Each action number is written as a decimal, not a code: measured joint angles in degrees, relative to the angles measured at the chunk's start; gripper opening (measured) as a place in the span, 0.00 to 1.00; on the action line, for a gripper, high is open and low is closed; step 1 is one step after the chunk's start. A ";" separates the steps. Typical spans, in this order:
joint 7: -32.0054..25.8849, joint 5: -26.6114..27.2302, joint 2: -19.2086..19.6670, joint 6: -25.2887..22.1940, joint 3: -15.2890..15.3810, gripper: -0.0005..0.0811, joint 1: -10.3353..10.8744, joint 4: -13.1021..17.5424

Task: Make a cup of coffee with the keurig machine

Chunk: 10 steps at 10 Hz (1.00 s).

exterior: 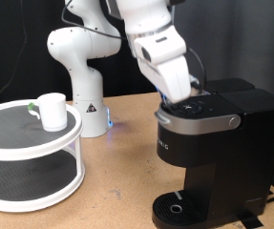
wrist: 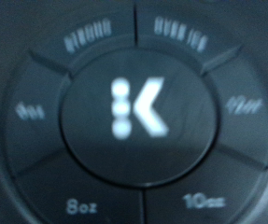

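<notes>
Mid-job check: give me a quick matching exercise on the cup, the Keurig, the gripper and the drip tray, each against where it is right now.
Things:
1. cup
2. keurig
3. gripper
4. drip tray

Places:
A. at the machine's foot, nothing on it
B. down at the machine's lid, over the button panel
C. on the white two-tier stand, exterior view's left
D. exterior view's right, lid closed

Pairs: 1-C, 2-D, 3-B, 4-A
</notes>
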 joint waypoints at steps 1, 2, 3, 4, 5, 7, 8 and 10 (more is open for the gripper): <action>-0.31 0.00 0.58 1.67 -0.07 0.01 -0.02 -0.52; -0.37 0.00 0.50 1.75 -0.04 0.01 -0.01 -0.62; -0.46 0.00 0.49 1.80 -0.04 0.01 -0.01 -0.64; -0.52 0.00 0.48 1.82 -0.04 0.01 -0.01 -0.65; -0.54 0.00 0.48 1.82 -0.05 0.01 -0.01 -0.65; -1.92 1.27 0.39 1.83 -0.15 0.01 -0.01 -0.70; -3.60 3.22 0.37 1.86 -0.32 0.01 -0.02 -0.79; -6.15 7.45 0.06 2.01 -0.32 0.01 0.00 -0.87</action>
